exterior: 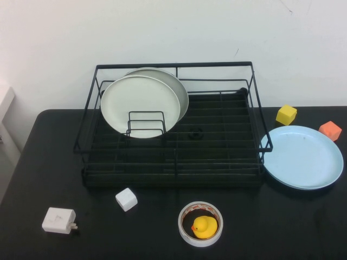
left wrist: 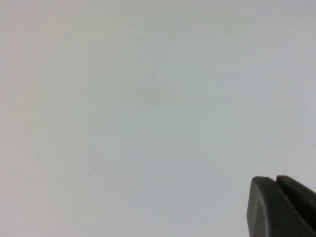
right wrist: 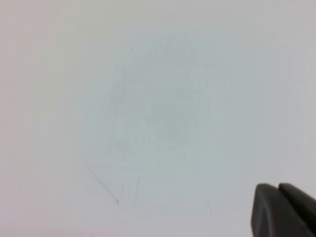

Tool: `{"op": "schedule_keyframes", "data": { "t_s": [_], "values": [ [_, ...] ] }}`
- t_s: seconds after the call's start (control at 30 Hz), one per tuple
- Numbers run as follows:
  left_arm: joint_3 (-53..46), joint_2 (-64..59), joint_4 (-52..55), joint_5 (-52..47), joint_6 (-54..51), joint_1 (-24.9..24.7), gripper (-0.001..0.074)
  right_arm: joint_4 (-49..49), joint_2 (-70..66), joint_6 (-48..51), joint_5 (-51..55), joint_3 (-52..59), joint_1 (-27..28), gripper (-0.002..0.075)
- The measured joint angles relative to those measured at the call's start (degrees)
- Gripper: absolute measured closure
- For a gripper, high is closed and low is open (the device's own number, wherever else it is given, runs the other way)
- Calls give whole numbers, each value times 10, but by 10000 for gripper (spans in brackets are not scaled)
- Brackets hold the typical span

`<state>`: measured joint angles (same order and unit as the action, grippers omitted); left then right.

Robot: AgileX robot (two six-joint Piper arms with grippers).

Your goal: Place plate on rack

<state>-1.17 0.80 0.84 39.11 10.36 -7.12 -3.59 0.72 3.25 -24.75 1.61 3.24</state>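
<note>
The light-blue plate [exterior: 302, 156] lies flat on the black table, to the right of the rack and touching its right front corner. The black wire rack [exterior: 174, 125] stands at the middle back. A cream-white plate [exterior: 140, 105] and a grey-rimmed plate [exterior: 172, 84] behind it lean upright in the small wire divider [exterior: 146, 123] in the rack's left half. Neither arm shows in the high view. My left gripper [left wrist: 274, 180] and my right gripper [right wrist: 277, 186] each show only as dark fingertips pressed together, empty, against a plain white wall.
A yellow cube [exterior: 286, 114] and an orange cube [exterior: 330, 130] sit behind the blue plate. A tape roll [exterior: 200, 223] with a yellow duck [exterior: 205, 226] inside, a white cube [exterior: 126, 199] and a white charger [exterior: 59, 220] lie in front of the rack.
</note>
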Motion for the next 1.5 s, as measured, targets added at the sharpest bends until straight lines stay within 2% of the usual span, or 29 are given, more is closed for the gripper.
{"op": "schedule_keyframes", "data": {
  "t_s": [0.17,0.27,0.4,0.57,0.67,0.93,1.07,1.3,1.5],
  "values": [
    [0,0,-4,-8,-23,0,738,1,0,5,-38,0,0,728],
    [12,1,-8,-83,-40,0,738,1,0,9,-16,-17,0,728],
    [84,1,-8,-235,-54,0,738,1,0,11,65,-89,0,728],
    [177,-45,-8,-342,-64,0,738,2,-14,21,171,-192,0,728],
    [208,-97,-8,-377,-62,0,738,2,-57,23,274,-245,0,728],
    [217,-229,-51,-448,-26,0,738,28,-270,56,472,-327,0,728],
    [217,-282,-97,-492,7,0,738,103,-397,140,552,-359,0,728],
    [217,-325,-188,-497,20,0,738,294,-632,346,591,-409,0,728],
    [217,-328,-190,-501,20,0,737,325,-841,372,608,-495,0,728]
  ]
}}
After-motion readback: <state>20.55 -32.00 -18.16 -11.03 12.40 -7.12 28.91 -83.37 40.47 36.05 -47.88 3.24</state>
